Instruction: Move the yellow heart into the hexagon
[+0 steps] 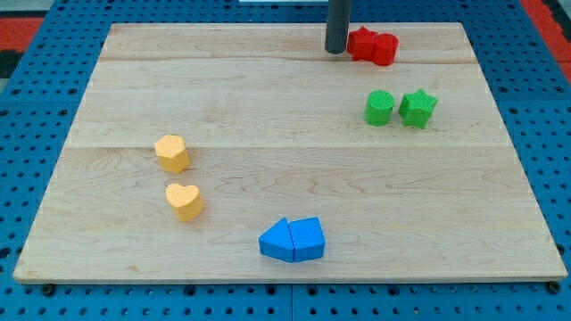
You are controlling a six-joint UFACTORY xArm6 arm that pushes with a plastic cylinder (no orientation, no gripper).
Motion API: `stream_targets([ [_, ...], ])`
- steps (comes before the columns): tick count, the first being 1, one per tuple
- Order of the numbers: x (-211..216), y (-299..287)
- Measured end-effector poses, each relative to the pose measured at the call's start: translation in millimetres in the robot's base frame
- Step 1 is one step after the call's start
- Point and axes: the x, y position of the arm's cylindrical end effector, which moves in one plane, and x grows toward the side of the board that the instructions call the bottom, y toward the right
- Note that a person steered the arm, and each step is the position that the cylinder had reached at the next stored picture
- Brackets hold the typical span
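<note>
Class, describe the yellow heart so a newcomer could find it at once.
Start at the wooden board and look to the view's left half, where two yellow blocks sit one above the other. The yellow heart is the lower one, nearer the view's bottom; its notched top sets it apart from the yellow hexagon just above.

My tip sits at view's top, just left of 2 red blocks. Btwn it and the yellow heart the bench middle lies open, nothing in the way. Yellow hexagon stands just above the heart, narrow gap btwn them. Green cylinder and green star block the right side; 2 blue blocks touching, bottom centre.
</note>
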Motion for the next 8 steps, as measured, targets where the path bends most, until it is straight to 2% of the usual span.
stream_targets([
  [2, 19.8, -35.7],
  [3, 47.2, -48.1],
  [5, 148.5, -79.7],
  [6, 181.7, -80.4],
  [7, 184.6, -89.7],
  [8, 233.8, -125.0],
])
